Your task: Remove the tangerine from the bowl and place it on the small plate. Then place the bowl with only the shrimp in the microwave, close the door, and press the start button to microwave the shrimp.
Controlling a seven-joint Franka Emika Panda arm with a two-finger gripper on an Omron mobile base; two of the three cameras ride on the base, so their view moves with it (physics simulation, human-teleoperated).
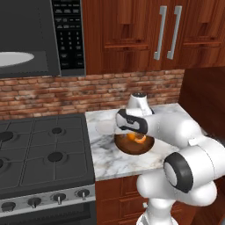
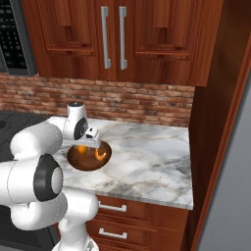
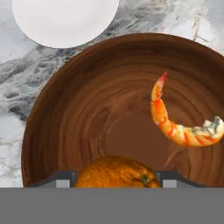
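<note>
In hand view, gripper [image 3: 116, 178] flanks tangerine [image 3: 114, 173]; contact unclear; shrimp [image 3: 175, 122] alongside.

bench [image 1: 110, 162]: white-grey marble top, right of stove | stove [image 1: 39, 149]: black gas hob with grates, knobs [image 1: 57, 198] along near edge | wall [image 1: 88, 90]: red brick, behind bench | cabinets [image 2: 112, 37]: reddish wood, above bench, two vertical grey handles [image 2: 113, 37] | drawers [image 2: 122, 220]: wood, below bench

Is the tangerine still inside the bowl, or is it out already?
Inside. In the hand view the tangerine sits low in the bowl, between the gripper's fingertips; the small plate is bare.
</note>
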